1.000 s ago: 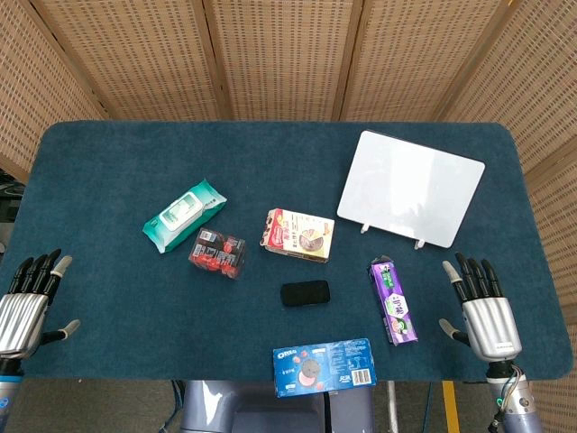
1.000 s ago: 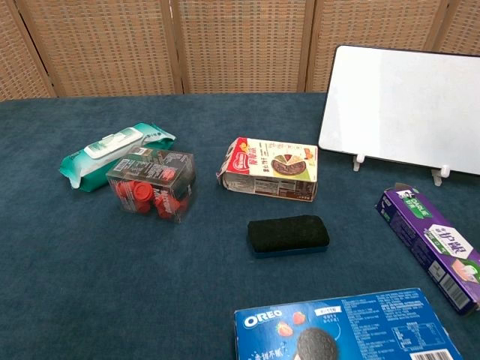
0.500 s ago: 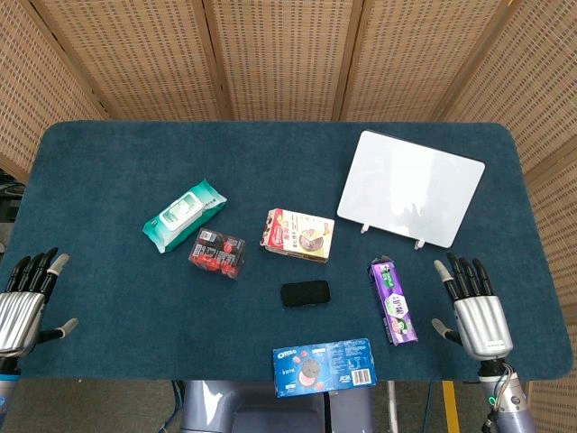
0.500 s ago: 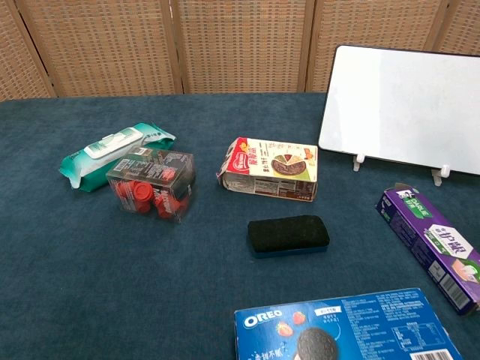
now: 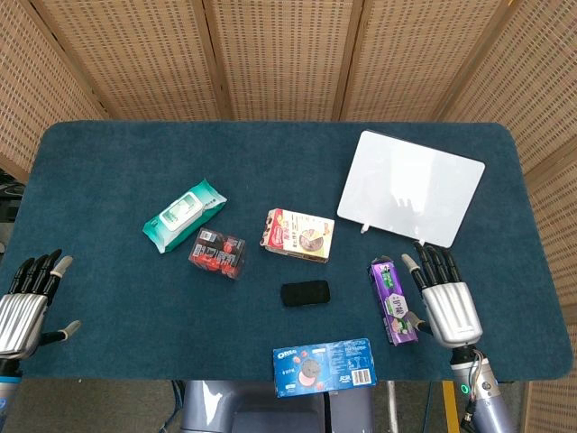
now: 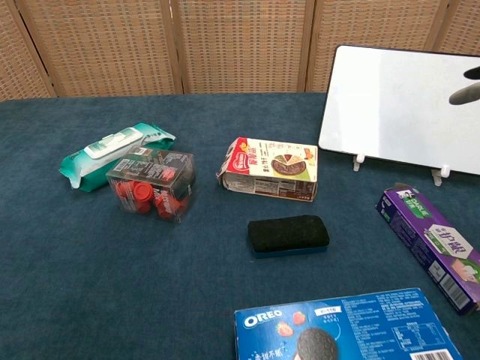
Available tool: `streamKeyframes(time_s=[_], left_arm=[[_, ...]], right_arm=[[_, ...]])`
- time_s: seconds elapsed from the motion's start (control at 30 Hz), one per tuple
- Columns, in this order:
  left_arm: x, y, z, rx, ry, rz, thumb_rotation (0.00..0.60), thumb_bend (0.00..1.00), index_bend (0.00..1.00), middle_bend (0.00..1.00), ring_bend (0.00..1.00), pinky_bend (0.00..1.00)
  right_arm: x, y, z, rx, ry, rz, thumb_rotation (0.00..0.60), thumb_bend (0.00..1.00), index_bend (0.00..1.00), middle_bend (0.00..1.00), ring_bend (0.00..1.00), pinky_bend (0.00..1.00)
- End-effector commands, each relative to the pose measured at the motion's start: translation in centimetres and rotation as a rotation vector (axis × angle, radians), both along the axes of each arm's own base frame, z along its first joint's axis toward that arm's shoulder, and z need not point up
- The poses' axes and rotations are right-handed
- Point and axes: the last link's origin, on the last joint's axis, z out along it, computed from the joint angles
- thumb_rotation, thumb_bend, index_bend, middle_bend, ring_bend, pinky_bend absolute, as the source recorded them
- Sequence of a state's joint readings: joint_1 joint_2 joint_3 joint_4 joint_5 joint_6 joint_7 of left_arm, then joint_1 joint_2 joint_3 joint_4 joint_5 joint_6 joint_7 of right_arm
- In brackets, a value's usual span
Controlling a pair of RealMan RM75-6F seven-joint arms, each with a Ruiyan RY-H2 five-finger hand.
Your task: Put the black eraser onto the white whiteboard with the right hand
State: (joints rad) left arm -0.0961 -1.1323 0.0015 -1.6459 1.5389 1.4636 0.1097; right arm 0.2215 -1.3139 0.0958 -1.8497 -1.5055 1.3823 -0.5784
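The table (image 5: 108,162) carries seven items. These are one eraser (image 5: 305,293), one whiteboard (image 5: 410,187), one wipes pack (image 5: 183,215), one clear box (image 5: 216,252) of red items, and three printed boxes: Oreo (image 5: 325,367), purple (image 5: 392,300), red-and-white (image 5: 298,234). Two hands are visible: left (image 5: 22,307), right (image 5: 444,302).

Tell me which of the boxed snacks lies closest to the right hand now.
The blue Oreo box, lying left of the right hand. It sits at the near table edge, and the red-and-cream box is further off, beyond the black eraser.
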Motion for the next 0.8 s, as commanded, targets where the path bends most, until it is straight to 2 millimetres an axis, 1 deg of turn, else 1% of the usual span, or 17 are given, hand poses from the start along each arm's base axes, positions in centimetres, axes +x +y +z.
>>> streamKeyframes(time_s=[0.03,0.1,0.27,0.43,0.57,0.67,0.8], left_arm=[[0.0,0.0,0.1,0.000,-0.004,0.002,0.600,0.14,0.00,0.00,0.00,0.00],[-0.1,0.1,0.1,-0.002,-0.005,0.003,0.600,0.14,0.00,0.00,0.00,0.00],[-0.1,0.0,0.0,-0.006,-0.008,0.001,0.600,0.14,0.00,0.00,0.00,0.00],[0.0,0.0,-0.1,-0.013,-0.009,-0.003,0.600,0.14,0.00,0.00,0.00,0.00],[-0.1,0.0,0.0,-0.013,-0.011,-0.002,0.600,0.14,0.00,0.00,0.00,0.00],[-0.1,0.0,0.0,-0.012,-0.013,-0.002,0.600,0.14,0.00,0.00,0.00,0.00],[-0.1,0.0,0.0,-0.013,-0.014,-0.003,0.600,0.14,0.00,0.00,0.00,0.00]], right_arm=[[2.9,-0.5,-1.6,0.071,0.011,0.013,0.600,0.10,0.18,0.00,0.00,0.00],[3.5,-0.6,-2.1,0.085,0.029,0.004,0.600,0.10,0.19,0.00,0.00,0.00],[5.1,-0.6,-4.4,0.125,0.063,-0.014,0.600,0.10,0.24,0.00,0.00,0.00],[6.8,-0.5,-7.1,0.171,0.064,-0.037,0.600,0.10,0.24,0.00,0.00,0.00],[7.8,-0.8,-8.7,0.197,0.058,-0.060,0.600,0.11,0.25,0.00,0.00,0.00],[8.4,-0.9,-9.5,0.209,0.056,-0.064,0.600,0.14,0.25,0.00,0.00,0.00],[9.2,-1.0,-10.6,0.217,0.056,-0.059,0.600,0.24,0.25,0.00,0.00,0.00]])
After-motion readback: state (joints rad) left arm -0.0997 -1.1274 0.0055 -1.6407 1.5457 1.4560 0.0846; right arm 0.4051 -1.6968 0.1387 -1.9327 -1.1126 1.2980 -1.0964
